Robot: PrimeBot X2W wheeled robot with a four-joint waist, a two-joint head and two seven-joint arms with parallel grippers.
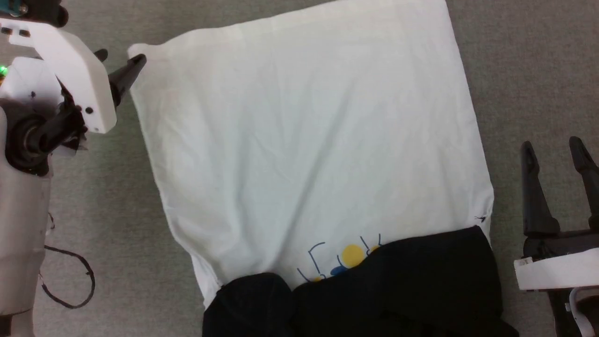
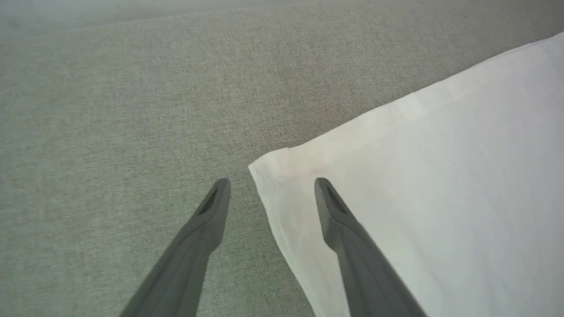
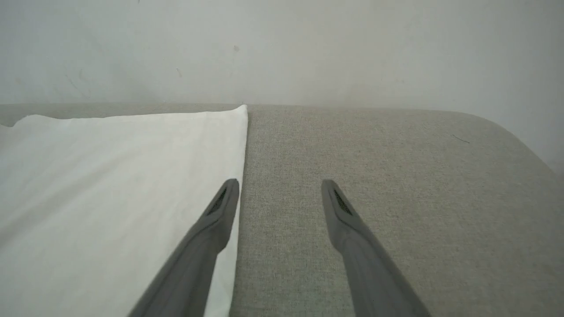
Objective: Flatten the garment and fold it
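Garment (image 1: 309, 140): spread flat on grey surface (image 1: 538, 70), black sleeves folded across its near end
Left gripper (image 1: 119, 58): spread, fingers astride the far left corner
Right gripper (image 1: 552, 157): spread, empty, beside the right edge

We see a bench (image 3: 396, 176) covered in grey-beige woven fabric, its far right corner rounded. Behind it we see a plain pale wall (image 3: 282, 48), a few faint scuffs. Light soft, even.
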